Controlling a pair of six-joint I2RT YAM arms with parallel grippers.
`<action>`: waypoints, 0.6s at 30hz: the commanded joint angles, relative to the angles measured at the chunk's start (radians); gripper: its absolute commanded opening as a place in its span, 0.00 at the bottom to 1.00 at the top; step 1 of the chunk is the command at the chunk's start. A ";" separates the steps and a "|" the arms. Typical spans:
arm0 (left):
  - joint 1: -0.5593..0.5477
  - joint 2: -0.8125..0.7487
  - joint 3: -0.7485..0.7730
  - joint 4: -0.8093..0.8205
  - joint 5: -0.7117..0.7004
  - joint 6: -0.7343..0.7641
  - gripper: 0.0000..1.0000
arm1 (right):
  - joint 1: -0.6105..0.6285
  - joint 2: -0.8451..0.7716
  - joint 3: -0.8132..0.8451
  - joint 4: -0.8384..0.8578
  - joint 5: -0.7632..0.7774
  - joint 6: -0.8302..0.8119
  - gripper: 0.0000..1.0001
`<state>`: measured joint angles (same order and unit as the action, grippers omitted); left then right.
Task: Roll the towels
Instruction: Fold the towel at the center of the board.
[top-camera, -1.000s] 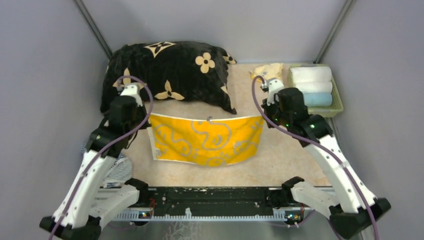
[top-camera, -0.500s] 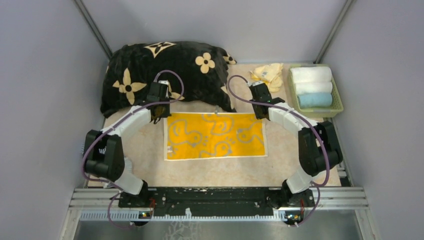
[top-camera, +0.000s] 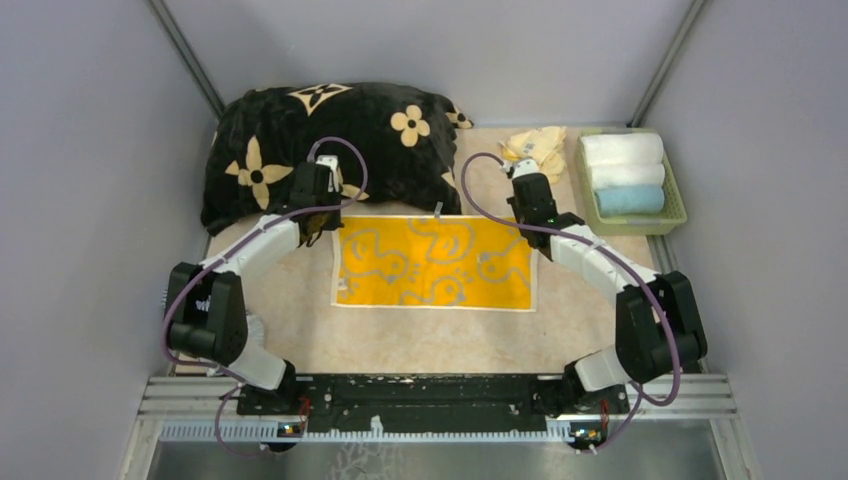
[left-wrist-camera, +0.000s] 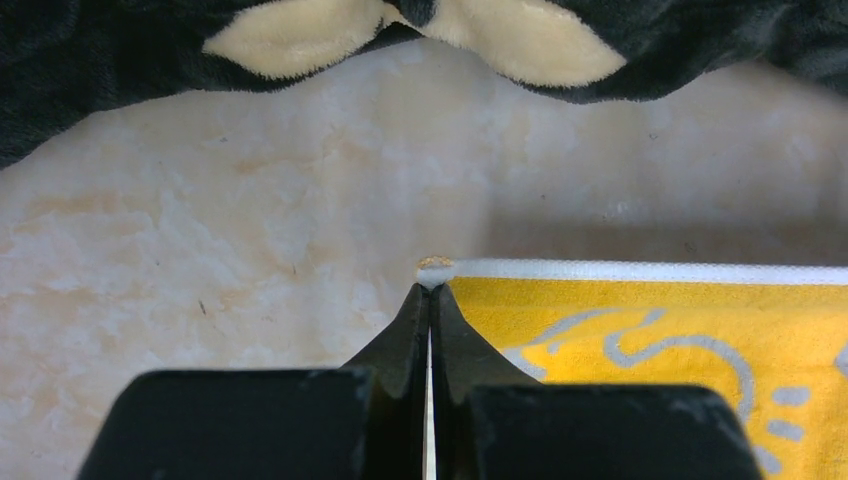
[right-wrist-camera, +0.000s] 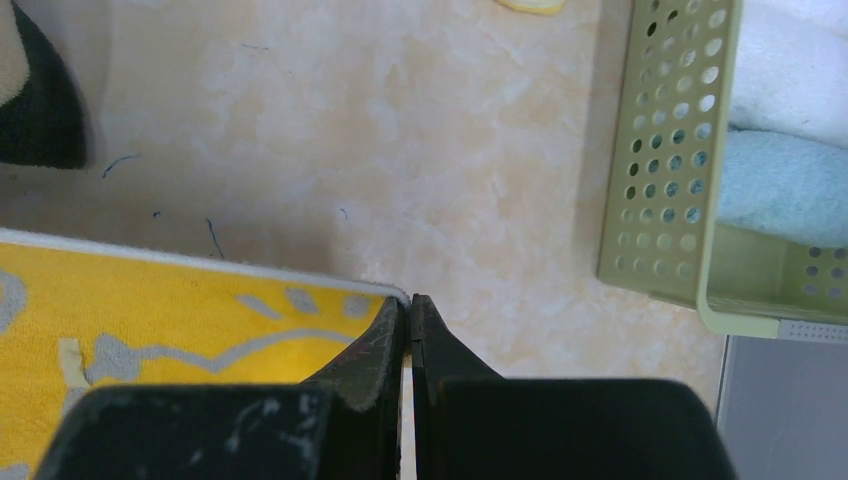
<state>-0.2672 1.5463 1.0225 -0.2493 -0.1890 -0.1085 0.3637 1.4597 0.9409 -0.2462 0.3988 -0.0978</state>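
My left gripper (left-wrist-camera: 431, 288) and right gripper (right-wrist-camera: 408, 300) are clenched on the far corners of the yellow towel (top-camera: 435, 262). At the far right, the green basket (right-wrist-camera: 650, 150) holds three rolled towels (top-camera: 622, 150).

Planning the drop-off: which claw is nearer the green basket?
Right. The right claw grips the grey-and-yellow towel at its far right corner, left of the basket; the left claw grips its far left corner.

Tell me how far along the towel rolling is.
Done: three rolled towels sit in the green basket. In hand: the yellow-and-grey towel's far edge is held up off the table, left gripper and right gripper each pinching a far corner. Left: rolling it, then the crumpled yellow cloth beside the basket.
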 joint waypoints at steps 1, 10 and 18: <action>0.016 -0.018 0.000 0.017 -0.003 -0.006 0.00 | -0.014 -0.064 -0.019 0.125 0.081 -0.052 0.00; 0.017 -0.119 -0.070 -0.031 0.014 -0.074 0.00 | -0.014 -0.134 -0.053 -0.009 0.068 0.031 0.00; 0.017 -0.229 -0.174 -0.081 0.060 -0.145 0.00 | -0.013 -0.270 -0.139 -0.119 0.016 0.134 0.00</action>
<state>-0.2657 1.3609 0.8864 -0.2775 -0.1234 -0.2081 0.3641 1.2694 0.8223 -0.2977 0.3859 -0.0208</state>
